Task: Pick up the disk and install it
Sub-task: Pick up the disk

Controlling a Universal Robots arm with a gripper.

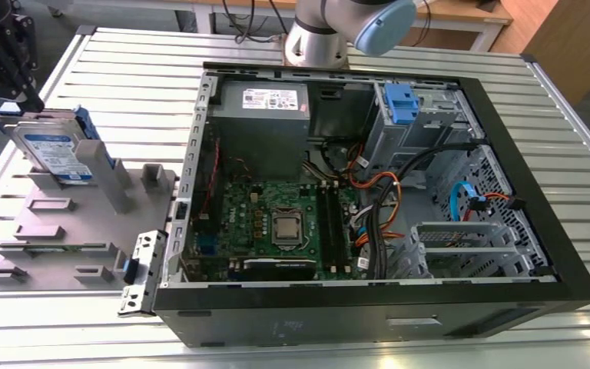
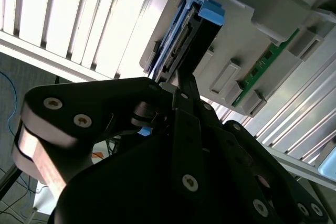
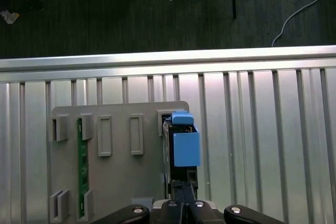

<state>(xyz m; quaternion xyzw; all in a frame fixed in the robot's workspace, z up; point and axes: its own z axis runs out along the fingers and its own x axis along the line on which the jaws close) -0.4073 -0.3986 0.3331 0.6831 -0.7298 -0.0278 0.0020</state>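
The gripper (image 3: 184, 184) hangs over the grey fixture plate (image 1: 70, 231), with its 2 fingers apparently pressed together. In both wrist views they meet along a thin seam with nothing between them. Their tips sit just above the upper end of the disk (image 3: 186, 148) and do not grip it.

The disk stands on edge on the fixture plate, at the plate's corner farthest from the green memory module (image 3: 80, 166) slotted along the plate's other side. In the exterior view the disk (image 1: 54, 150) leans with its labelled face outward against 1 tall grey post (image 1: 105, 173) rising from the plate. Its blue side rail faces up toward the fingers.

The open computer case (image 1: 377, 300) lies beside the plate, toward the exterior view's right, and both rest on the slatted aluminium table (image 1: 306, 350). The blue drive carrier (image 1: 402, 104) sits at the side of the case farthest from the plate.

The step in hand looks like the grasp, and the pick-up is not yet done. To do it well, I judge that:
- The fingers need to part wider than the disk's thickness before they go lower.
- They should straddle the 2 flat faces squarely, centred along the top edge.
- The pad on the post side needs room between disk and post, so a slightly off-centre or tilted approach would risk knocking the disk off the plate.
- A firm, level hold matters, since smooth metal faces can slip.
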